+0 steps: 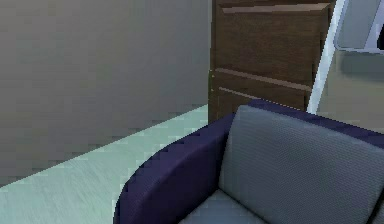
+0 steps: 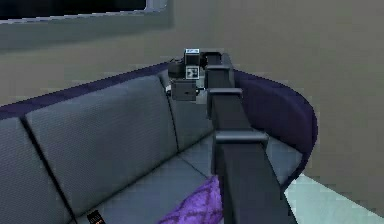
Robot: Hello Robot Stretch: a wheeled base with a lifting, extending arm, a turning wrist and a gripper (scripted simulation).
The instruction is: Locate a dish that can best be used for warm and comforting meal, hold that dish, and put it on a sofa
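Gripper (image 2: 177,84) — near sofa (image 2: 95,138) backrest

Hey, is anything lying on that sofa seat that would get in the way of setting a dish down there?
A purple pillow lies on the sofa seat beside the arm, and a small dark thing lies farther left. The grey seat farther in, toward the backrest, looks bare, so nothing visible blocks that spot.

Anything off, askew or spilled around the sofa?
Nothing stands out. The sofa looks intact, its grey cushions sit in line, and a purple pillow lies on the seat. The claw is up by the backrest's top; I cannot tell whether it holds anything.
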